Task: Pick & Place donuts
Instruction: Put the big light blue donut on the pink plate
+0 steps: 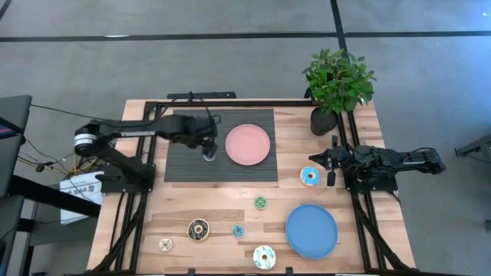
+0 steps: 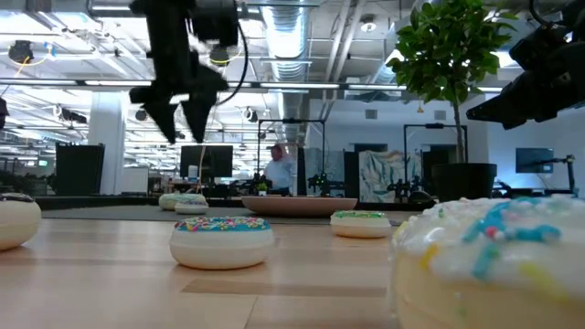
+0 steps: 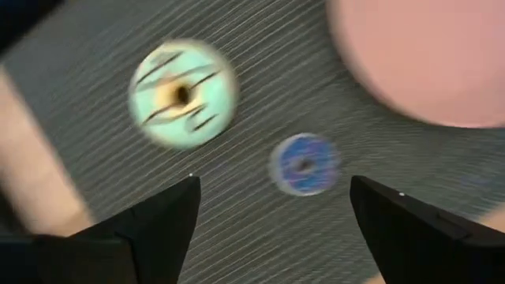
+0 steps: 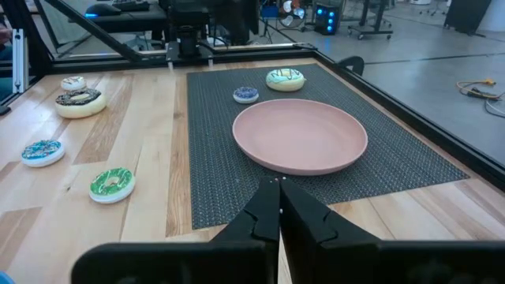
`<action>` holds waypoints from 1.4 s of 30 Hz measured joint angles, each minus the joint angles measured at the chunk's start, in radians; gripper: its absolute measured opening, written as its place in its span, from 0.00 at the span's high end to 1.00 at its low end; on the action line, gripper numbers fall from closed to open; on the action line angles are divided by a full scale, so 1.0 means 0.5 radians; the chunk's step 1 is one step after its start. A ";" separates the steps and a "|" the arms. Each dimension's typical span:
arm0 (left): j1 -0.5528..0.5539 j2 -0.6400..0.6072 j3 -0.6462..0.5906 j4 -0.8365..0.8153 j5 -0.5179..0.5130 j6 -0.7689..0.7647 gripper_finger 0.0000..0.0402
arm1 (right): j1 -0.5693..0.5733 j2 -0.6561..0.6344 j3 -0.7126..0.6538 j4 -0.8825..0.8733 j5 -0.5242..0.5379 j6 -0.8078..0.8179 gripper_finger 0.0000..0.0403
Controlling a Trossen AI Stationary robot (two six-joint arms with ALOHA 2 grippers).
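On the dark mat (image 1: 184, 165) lie a mint-green donut with dark stripes (image 3: 183, 95) and a small blue donut (image 3: 304, 164), both flat beside the pink plate (image 1: 248, 144). The right wrist view shows them too, mint donut (image 4: 285, 79) and blue donut (image 4: 246, 95). My left gripper (image 3: 272, 201) hangs open above the mat, fingers pointing down, with the blue donut below the gap; it touches nothing. In the low view the left gripper (image 2: 183, 114) is well above the table. My right gripper (image 4: 278, 193) waits shut at the table's right edge (image 1: 331, 165).
More donuts lie on the bare wood: a white sprinkled one (image 1: 310, 176), a green one (image 1: 261, 202), a blue one (image 1: 238, 231), a chocolate one (image 1: 199, 228), a small cream one (image 1: 166, 244) and a second blue one (image 1: 264, 257). A blue plate (image 1: 311, 230) sits front right; a potted plant (image 1: 337, 88) stands back right.
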 joint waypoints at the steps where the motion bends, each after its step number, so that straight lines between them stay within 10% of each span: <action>1: 0.060 0.023 0.000 -0.020 0.011 0.002 0.20 | 0.000 0.000 0.000 0.000 -0.001 0.001 1.00; 16: 0.806 0.306 0.001 0.113 0.236 0.584 0.20 | 0.000 0.000 0.000 0.000 0.000 0.000 1.00; 42: 0.951 0.647 0.002 0.347 0.470 1.095 0.20 | 0.000 0.000 0.000 0.000 0.000 0.000 1.00</action>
